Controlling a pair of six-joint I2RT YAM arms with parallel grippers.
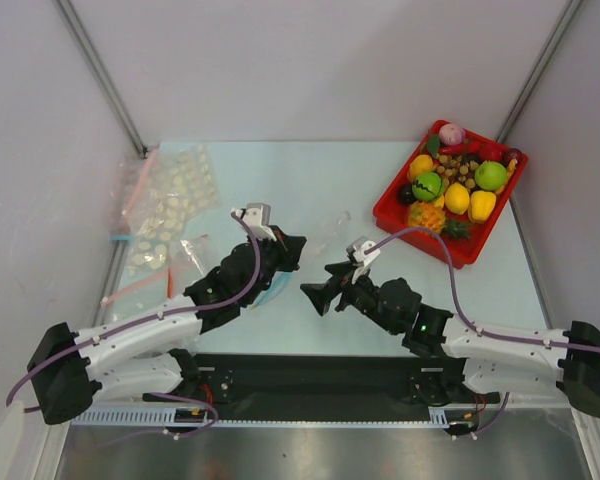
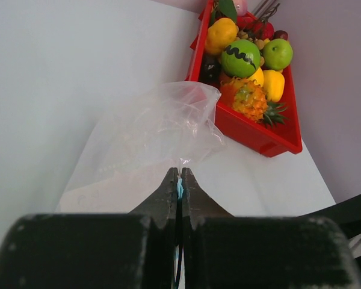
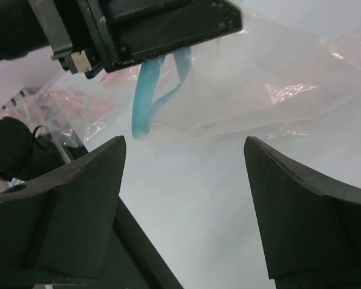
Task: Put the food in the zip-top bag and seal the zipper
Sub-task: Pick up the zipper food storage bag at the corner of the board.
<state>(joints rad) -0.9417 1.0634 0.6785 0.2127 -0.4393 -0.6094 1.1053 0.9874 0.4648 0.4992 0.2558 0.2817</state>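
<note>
Currently left hand (image 2: 179,179) pinches shut on zipper (image 3: 145,90) of bag (image 2: 144,135); right hand (image 3: 183,180) gapes wide, empty, near it.

The top external view looks steeply down from above and behind both arm bases, far enough off to take in the whole surface (image 1: 310,180), the left pincer (image 1: 292,249) and the right pincer (image 1: 316,297); the left wrist view sits close behind its own pincer (image 2: 179,178), facing along the fingers to the red tray (image 2: 246,129) beyond the tips; the right wrist view peers out between its own pincer's (image 3: 183,198) fingers, very near, at the left pincer (image 3: 162,30) just ahead; all three share the zip-top bag (image 1: 325,232) (image 2: 150,138) (image 3: 259,90); top and left wrist views share the red tray (image 1: 398,178).
</note>
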